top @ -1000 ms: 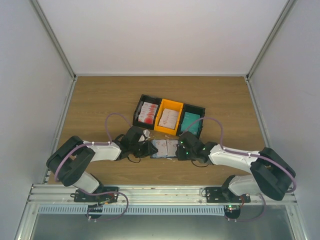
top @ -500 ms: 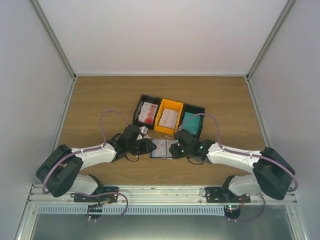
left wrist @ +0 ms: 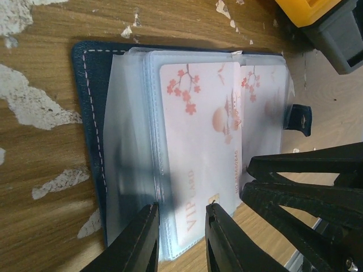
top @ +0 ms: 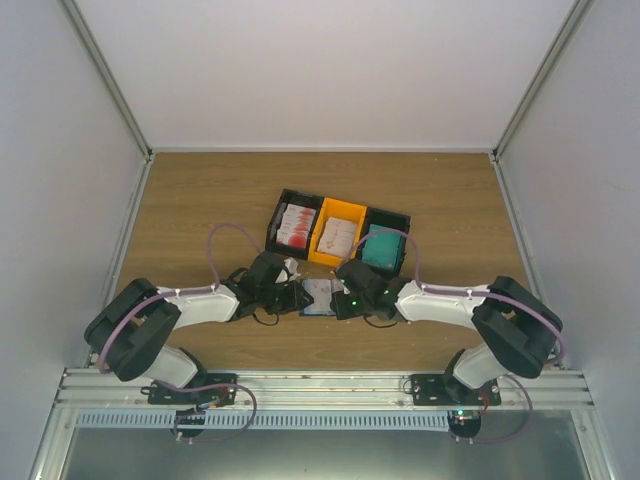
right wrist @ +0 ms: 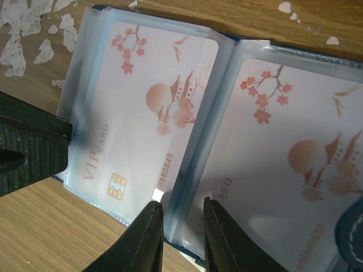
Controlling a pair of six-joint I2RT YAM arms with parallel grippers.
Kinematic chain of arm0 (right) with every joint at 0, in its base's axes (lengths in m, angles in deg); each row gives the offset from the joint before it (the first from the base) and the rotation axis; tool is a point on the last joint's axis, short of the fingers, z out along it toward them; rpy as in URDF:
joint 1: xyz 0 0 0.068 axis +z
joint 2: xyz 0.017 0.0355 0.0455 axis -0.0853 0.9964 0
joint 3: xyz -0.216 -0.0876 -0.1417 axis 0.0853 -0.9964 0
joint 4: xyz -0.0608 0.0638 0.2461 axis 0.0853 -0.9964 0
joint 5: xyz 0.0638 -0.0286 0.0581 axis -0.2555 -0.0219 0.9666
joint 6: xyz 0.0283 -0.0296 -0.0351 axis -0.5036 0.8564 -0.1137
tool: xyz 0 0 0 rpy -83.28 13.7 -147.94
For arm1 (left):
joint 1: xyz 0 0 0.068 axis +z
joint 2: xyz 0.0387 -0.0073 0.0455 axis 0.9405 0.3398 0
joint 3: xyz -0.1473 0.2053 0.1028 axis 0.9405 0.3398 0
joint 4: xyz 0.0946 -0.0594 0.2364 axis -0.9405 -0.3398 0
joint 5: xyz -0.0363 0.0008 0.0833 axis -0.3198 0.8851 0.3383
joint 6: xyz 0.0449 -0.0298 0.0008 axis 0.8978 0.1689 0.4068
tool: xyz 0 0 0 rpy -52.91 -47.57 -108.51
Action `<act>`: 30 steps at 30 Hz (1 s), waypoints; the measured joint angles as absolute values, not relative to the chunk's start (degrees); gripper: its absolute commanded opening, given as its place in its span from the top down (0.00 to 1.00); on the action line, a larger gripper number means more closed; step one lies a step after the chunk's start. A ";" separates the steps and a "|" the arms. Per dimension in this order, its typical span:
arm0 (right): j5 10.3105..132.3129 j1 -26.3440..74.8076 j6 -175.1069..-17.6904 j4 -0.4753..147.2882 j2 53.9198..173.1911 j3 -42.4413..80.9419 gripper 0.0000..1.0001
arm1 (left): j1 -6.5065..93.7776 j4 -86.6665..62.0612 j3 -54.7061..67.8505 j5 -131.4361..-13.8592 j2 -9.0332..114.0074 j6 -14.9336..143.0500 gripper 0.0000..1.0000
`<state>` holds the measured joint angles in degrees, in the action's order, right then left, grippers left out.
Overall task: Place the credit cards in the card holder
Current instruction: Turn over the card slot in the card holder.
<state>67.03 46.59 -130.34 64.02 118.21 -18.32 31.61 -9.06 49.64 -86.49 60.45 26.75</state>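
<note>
The card holder [top: 318, 295] lies open on the wood between my grippers, navy cover down and clear sleeves up. In the left wrist view the holder [left wrist: 91, 113] shows a white credit card with pink blossom print [left wrist: 201, 164] in its top sleeve. In the right wrist view there are two such cards, one in the left sleeve [right wrist: 142, 119] and one in the right sleeve [right wrist: 295, 170]. My left gripper [left wrist: 180, 243] is open, its jaws straddling the sleeves' near edge. My right gripper [right wrist: 182, 238] is open over the fold between the two sleeves. More cards lie stacked in the bins.
Three bins stand in a row just behind the holder: black with red-print cards [top: 296, 225], orange with pale cards [top: 337, 234], black with teal cards [top: 384, 246]. The orange bin's corner [left wrist: 309, 8] shows in the left wrist view. The wood has worn white patches [left wrist: 39, 105].
My right gripper has moved left over the holder's right half. My left arm swung a little and came back to the holder's left edge.
</note>
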 measured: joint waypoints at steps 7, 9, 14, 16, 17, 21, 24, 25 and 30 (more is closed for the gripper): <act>67.48 46.61 -129.68 64.57 119.98 -17.12 0.88 | 31.61 -9.08 49.62 -86.21 60.52 26.78 0.75; 67.40 46.63 -129.59 64.46 120.96 -16.48 0.90 | 31.59 -9.08 49.62 -86.19 60.52 26.78 0.75; 66.79 46.76 -129.46 64.40 121.97 -15.85 0.92 | 31.59 -9.08 49.62 -86.19 60.52 26.80 0.74; 66.65 46.81 -129.46 64.42 122.23 -15.81 0.92 | 31.61 -9.06 49.62 -86.21 60.52 26.80 0.74; 66.61 46.81 -129.46 64.44 122.32 -15.78 0.92 | 31.61 -9.04 49.62 -86.23 60.52 26.80 0.74; 66.59 46.81 -129.46 64.48 122.38 -15.76 0.92 | 31.61 -8.82 49.62 -86.41 60.52 26.80 0.75; 66.59 46.81 -129.46 64.48 122.38 -15.76 0.92 | 31.61 -8.49 49.62 -86.47 60.50 26.82 0.75; 66.59 46.81 -129.46 64.48 122.41 -15.76 0.92 | 31.61 -8.43 49.62 -86.45 60.48 26.82 0.75; 66.59 46.81 -129.46 64.55 122.43 -15.76 0.92 | 31.61 -8.30 49.62 -86.39 58.90 27.04 0.69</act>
<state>66.59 46.81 -129.46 64.55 122.43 -15.76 31.61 -8.30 49.62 -86.39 58.90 27.04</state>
